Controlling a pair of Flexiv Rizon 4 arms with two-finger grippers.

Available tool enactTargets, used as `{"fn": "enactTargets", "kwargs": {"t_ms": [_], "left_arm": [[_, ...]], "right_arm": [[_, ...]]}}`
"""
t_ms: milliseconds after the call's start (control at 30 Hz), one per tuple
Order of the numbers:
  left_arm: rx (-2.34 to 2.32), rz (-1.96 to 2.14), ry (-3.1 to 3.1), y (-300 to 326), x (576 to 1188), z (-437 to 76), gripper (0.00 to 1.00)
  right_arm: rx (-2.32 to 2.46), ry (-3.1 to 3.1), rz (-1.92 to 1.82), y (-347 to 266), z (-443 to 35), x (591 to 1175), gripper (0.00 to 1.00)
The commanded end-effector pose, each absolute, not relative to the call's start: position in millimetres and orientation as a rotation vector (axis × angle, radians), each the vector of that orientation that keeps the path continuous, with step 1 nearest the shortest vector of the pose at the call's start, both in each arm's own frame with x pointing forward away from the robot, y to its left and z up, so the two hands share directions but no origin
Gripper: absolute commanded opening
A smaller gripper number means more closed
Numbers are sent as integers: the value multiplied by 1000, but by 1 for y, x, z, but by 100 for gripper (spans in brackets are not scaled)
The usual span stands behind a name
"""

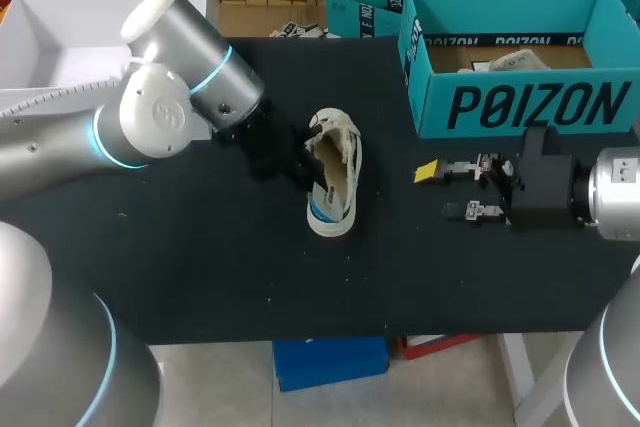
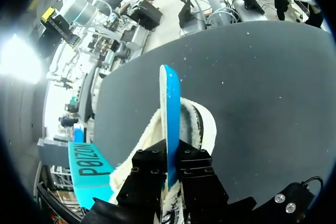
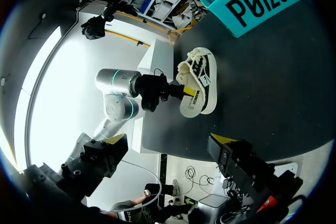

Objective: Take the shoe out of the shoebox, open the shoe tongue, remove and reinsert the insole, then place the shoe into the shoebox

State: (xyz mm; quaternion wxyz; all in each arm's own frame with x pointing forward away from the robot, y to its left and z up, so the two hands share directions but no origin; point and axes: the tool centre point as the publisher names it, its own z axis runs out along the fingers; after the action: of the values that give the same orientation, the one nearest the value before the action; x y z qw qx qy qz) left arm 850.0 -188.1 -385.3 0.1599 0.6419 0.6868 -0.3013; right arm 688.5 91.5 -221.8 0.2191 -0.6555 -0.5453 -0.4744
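The left gripper [image 2: 169, 163] is clamping its fingers on the blue insole [image 2: 169, 103] at the shoe [image 1: 333, 172], which is standing upright mid-worktop [image 1: 200, 267] near the shoebox [image 1: 520, 105], while the right gripper [image 1: 441, 192] is hovering with fingers apart; the insole step seems underway, so the next move is probably calling for a steady slide along the shoe.

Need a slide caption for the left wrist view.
Left gripper pinches the blue insole over the white shoe on the black table.

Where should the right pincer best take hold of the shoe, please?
Probably the shoe's right-hand sidewall, approached from the right pincer's own side: the left pincer occupies the opening, clamping the blue insole.
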Motion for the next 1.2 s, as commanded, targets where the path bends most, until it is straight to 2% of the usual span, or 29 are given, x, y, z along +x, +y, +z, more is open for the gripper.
{"fn": "enactTargets", "kwargs": {"t_ms": [33, 67, 200, 300, 400, 533, 600, 733, 867, 1200], "left_arm": [[1829, -855, 1964, -189, 850, -384, 1], [1828, -860, 1960, -189, 848, -382, 13], [1838, -887, 1935, -187, 838, -372, 76], [1845, -898, 1913, -184, 830, -364, 89], [1851, -907, 1893, -183, 823, -359, 85], [1855, -929, 1877, -185, 815, -357, 66], [1860, -944, 1869, -187, 811, -358, 53], [1880, -962, 1861, -193, 808, -360, 33], [1898, -969, 1861, -195, 809, -364, 0], [1898, -930, 1889, -191, 818, -371, 0]], "right_arm": [[-1815, -1509, -1312, 92, -222, 689, 100], [-1815, -1509, -1312, 92, -222, 689, 100], [-1815, -1509, -1312, 92, -222, 689, 100], [-1815, -1509, -1312, 92, -222, 689, 100], [-1815, -1509, -1312, 92, -222, 689, 100], [-1815, -1509, -1312, 92, -222, 689, 100], [-1815, -1509, -1312, 92, -222, 689, 100], [-1815, -1509, -1312, 92, -222, 689, 100], [-1815, -1509, -1312, 92, -222, 689, 100], [-1815, -1509, -1312, 92, -222, 689, 100]]}}
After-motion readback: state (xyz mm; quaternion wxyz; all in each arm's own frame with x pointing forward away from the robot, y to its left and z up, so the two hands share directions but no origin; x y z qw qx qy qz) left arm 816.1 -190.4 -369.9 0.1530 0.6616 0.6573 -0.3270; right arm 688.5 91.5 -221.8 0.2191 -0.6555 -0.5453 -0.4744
